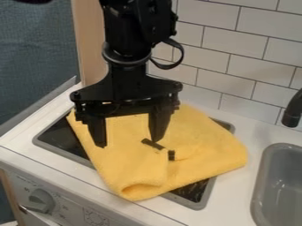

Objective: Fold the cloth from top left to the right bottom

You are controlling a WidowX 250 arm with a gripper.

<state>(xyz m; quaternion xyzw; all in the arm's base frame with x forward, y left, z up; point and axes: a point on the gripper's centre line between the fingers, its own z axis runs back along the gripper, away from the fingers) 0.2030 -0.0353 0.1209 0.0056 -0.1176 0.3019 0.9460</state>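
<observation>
White tiles (233, 43) backed the cloth (203, 154), its long axis slanting down rightward. The gripper (130, 143) hung wide open, empty.

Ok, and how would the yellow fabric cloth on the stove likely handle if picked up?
The yellow fabric cloth looks floppy: its near edge curls into a loose fold, so it would probably droop when lifted. Its fuzzy surface suggests it won't slip easily, though a pinch might catch only one layer.
</observation>
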